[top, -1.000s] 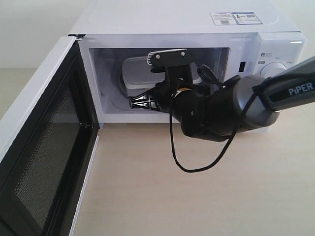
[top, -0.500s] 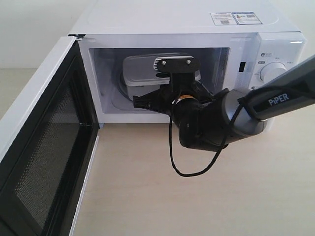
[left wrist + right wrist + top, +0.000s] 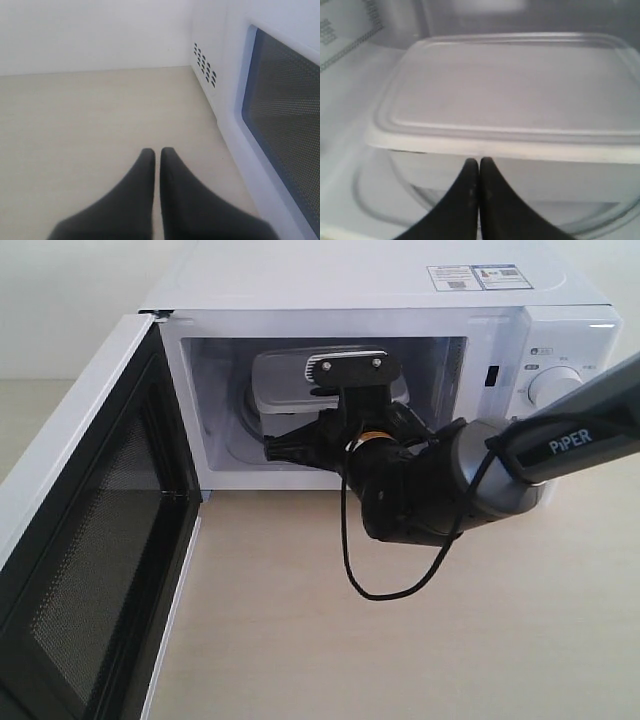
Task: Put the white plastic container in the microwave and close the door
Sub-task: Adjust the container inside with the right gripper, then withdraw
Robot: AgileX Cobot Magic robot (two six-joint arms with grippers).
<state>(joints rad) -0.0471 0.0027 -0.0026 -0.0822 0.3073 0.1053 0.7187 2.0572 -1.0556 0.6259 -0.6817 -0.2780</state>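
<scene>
In the view from outside, the white box (image 3: 280, 380) is seen inside the microwave (image 3: 350, 280), toward the back of the hollow. So the first part of the job looks done. The door (image 3: 90, 540) is swung wide open on the left, so the closing is not yet done. The right gripper (image 3: 272, 450) is reached into the opening, low and in front of the box. Its jaws are partly hidden here by the arm, so it cannot be told from this view alone how they stand. The left arm is not seen at all in this view. Nothing else is seen on the light table (image 3: 400, 640).

In the left wrist view, the left gripper (image 3: 156, 152) is shown with its jaws pressed together and nothing held. It is held over the table (image 3: 90, 115), near the outer side of the door (image 3: 285, 110) with its dark mesh window. This is something the outside view does not show.

In the right wrist view, the right gripper (image 3: 479, 161) is shown close up. Its jaws are pressed together and nothing is pinched. The tips are right at the front wall of the box (image 3: 510, 90), just under the lid's rim. It cannot be told if the box is touched. The box is seen resting on a round glass plate (image 3: 380, 200), with its lid on. The glass plate is hard to make out from outside.
</scene>
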